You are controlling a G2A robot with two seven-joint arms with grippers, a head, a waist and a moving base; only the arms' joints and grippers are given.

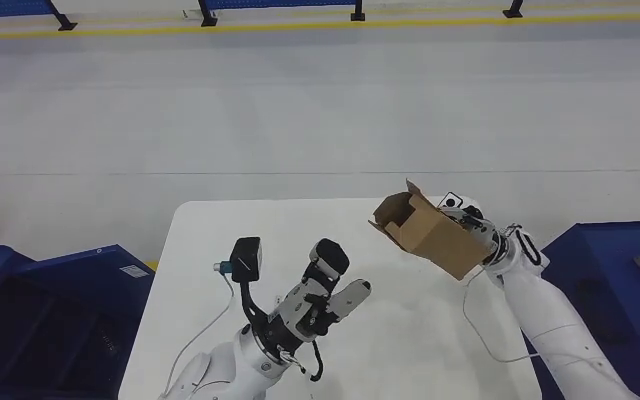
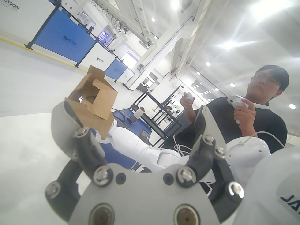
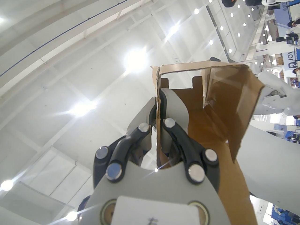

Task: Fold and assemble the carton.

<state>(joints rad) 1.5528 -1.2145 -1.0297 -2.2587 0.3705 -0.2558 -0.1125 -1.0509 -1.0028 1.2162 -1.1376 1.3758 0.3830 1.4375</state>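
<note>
The carton (image 1: 428, 232) does not lie on the worktop (image 1: 420, 340). It is held in the air above the worktop's far right corner, tilted, with its open mouth turned toward the worktop's middle. The right tool (image 3: 159, 108) is pressed together on one wall of the carton, one finger inside the box and one outside, so that the cardboard edge runs between them. The body of the carton is already opened into a box shape, but the flaps at the mouth stand out and are not folded in (one small flap points upward). The left tool (image 1: 341, 275) is above the near middle part of the worktop, well apart from the carton, with its fingers spread wide and nothing between them. In my judgement the step in hand is the closing of the open end: the box is formed and is held up, and the flaps are not yet done. The next move, I think, calls for the left tool to cross above the worktop to the mouth and press the flaps inward one after another, while the right tool gives the counter-hold. Because the grip is on a single wall only, the box could twist or go out of square under a push, so the pressing should be gentle and directed toward the held wall.
</note>
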